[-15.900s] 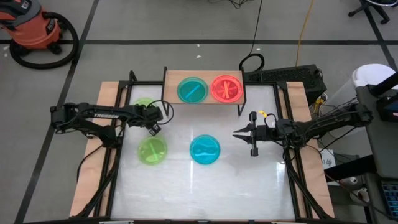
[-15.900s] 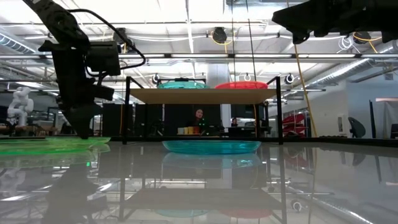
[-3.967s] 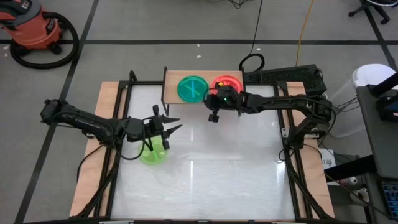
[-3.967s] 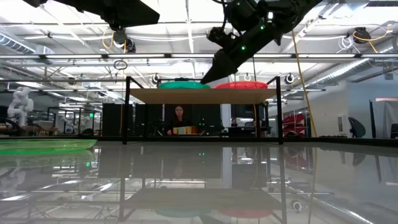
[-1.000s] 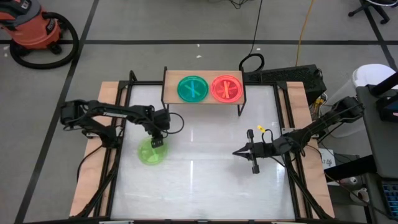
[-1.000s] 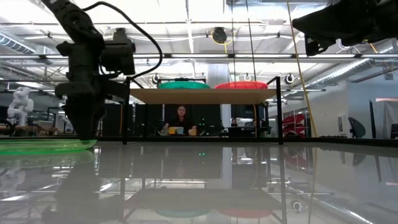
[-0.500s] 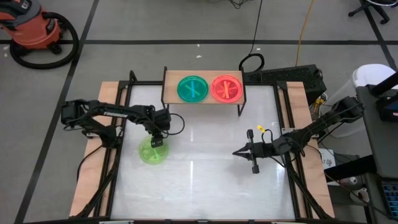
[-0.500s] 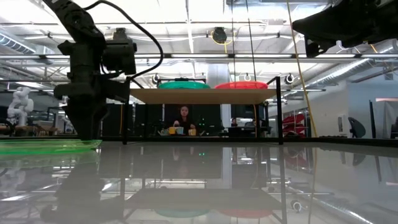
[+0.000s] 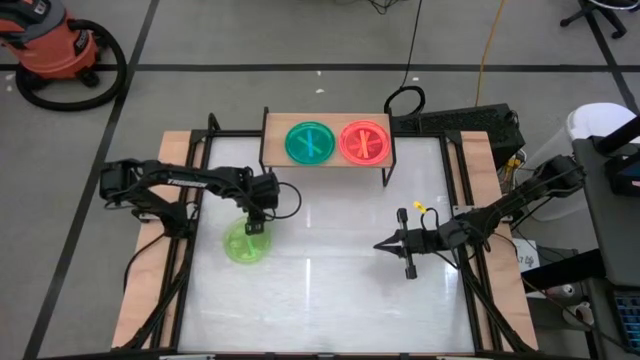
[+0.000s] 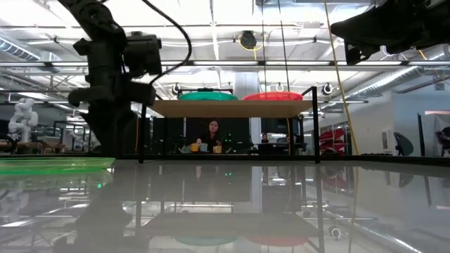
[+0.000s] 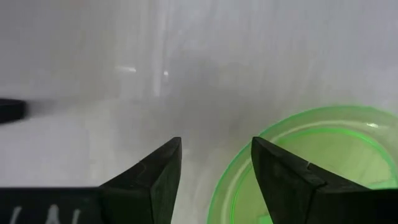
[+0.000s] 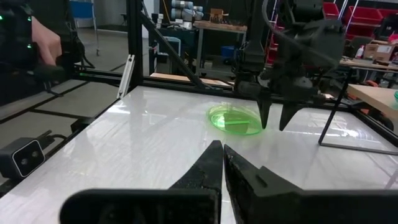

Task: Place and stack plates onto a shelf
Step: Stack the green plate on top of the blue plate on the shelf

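One bright green plate point(image 9: 245, 242) lies flat on the white table, left of middle; it also shows as the green plate point(image 12: 234, 118) and the green plate point(image 10: 56, 165). My left gripper point(image 9: 254, 227) hangs over its far-right rim, pointing down and open. In the left wrist view the plate's rim point(image 11: 219, 186) runs between the fingers, and I cannot tell if they touch it. The shelf point(image 9: 275, 125) stands at the far edge with a teal-green stack point(image 9: 311, 143) and a red-pink stack point(image 9: 364, 143) on top. My right gripper point(image 9: 381, 245) waits shut, high over the table's right side.
The white tabletop stretches bare between the green plate and my right gripper. Black frame rails point(image 9: 468, 250) and wooden edges point(image 9: 145, 270) run along both sides. A small camera point(image 12: 18, 158) sits at the table's edge. A person's hand point(image 12: 46, 43) shows beyond the table.
My left gripper has shifted a little toward the table's right, staying upright and open over the green plate's rim. The plate has kept still; my right arm has moved down and a little sideways.
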Tool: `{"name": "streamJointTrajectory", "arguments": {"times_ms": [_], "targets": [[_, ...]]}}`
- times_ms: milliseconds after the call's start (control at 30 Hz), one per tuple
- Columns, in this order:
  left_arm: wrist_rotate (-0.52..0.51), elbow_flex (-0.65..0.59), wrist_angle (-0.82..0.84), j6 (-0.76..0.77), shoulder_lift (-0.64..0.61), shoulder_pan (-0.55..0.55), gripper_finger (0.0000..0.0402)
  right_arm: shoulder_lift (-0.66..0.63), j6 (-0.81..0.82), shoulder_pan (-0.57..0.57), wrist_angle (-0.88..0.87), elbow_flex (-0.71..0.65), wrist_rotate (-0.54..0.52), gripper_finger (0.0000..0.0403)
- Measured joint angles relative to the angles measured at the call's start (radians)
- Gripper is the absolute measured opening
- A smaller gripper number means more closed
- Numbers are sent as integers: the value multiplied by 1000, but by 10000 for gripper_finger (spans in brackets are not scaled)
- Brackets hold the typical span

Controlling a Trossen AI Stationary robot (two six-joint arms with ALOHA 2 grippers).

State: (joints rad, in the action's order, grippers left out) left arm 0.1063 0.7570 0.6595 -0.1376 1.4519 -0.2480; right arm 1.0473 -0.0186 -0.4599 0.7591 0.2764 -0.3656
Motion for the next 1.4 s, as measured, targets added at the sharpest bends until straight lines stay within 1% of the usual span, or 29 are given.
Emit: {"name": "streamJointTrajectory", "arguments": {"times_ms": [100, 300, 433, 533, 667, 800, 900, 933, 1267, 1400], "targets": [[17, -2, 34, -1, 29, -11, 198, 0, -6, 0, -1, 0, 0, 0], [56, 5, 27, -20, 112, -11, 197, 0, -16, 0, -2, 1, -2, 0], [63, 5, 30, -36, 134, -12, 191, 0, -20, 2, -3, 1, -3, 0], [61, 3, 30, -55, 129, -12, 162, 0, -20, 2, -3, 1, -4, 0], [54, 0, 28, -81, 115, -12, 102, 0, -26, 3, -4, 1, -5, 0], [58, 12, 46, -116, 105, -12, 50, 0, -28, 12, -4, 1, -5, 0], [77, 60, 136, -117, 109, -9, 13, 0, -31, 24, -4, 1, -5, 0], [76, 84, 165, -117, 109, -9, 8, 0, -31, 30, -4, 1, -5, 0], [57, 338, 374, -158, 107, -4, 2, 0, -62, 48, -7, 1, -3, 0], [57, 480, 459, -189, 106, -4, 2, 0, -96, 48, -7, 1, -2, 0]]}}
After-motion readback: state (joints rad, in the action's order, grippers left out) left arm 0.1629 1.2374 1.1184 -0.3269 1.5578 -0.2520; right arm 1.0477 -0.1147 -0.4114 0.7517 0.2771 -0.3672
